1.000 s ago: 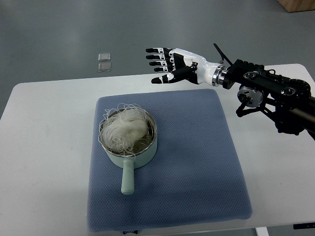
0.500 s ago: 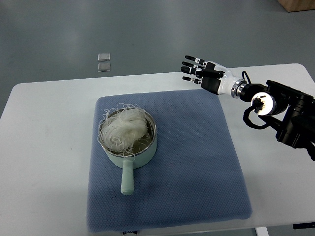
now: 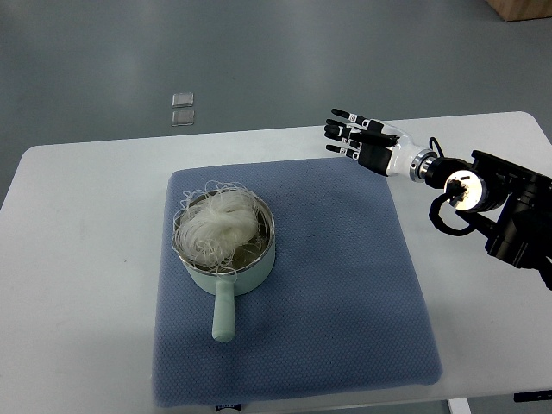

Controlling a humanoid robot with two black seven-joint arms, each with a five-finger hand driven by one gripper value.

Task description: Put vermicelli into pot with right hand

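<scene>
- Right hand [image 3: 360,140] hangs over the far right corner of the mat [image 3: 345,285], well apart from the pot [image 3: 228,250]. Fingers [image 3: 341,129] are spread and straight, pointing left; nothing is held.
- Left hand: not in view.
- Vermicelli [image 3: 216,226] sits as a white nest inside the pot, heaped above the rim. Loose strands loop over the far and left edge, and a few trail over the near side by the handle [image 3: 223,312].
- Pot stands upright on the left half of the mat, handle toward the near edge. Mat lies flat on the table [image 3: 78,259].
- Judgement: the transfer looks essentially done, since the bulk is in the pot and the hand is empty. The step in hand appears to be clearing the arm away.
- To do it well: the hand should stay high and to the right of the pot, with no sweep across the rim. The overhanging strands are light and springy, so a passing finger could snag one and drag the nest out.
- Fingers are best kept apart, so that any strand clinging to them can fall free; none is visible on them.
- Risk: the heap is loose and tall, and a bump to the pot or handle may spill strands onto the mat.
- If tidying is wanted, a gentle downward press from directly above would suit better than a sideways push.
- Two small clear items [image 3: 182,109] lie on the floor beyond the table; not relevant.
</scene>
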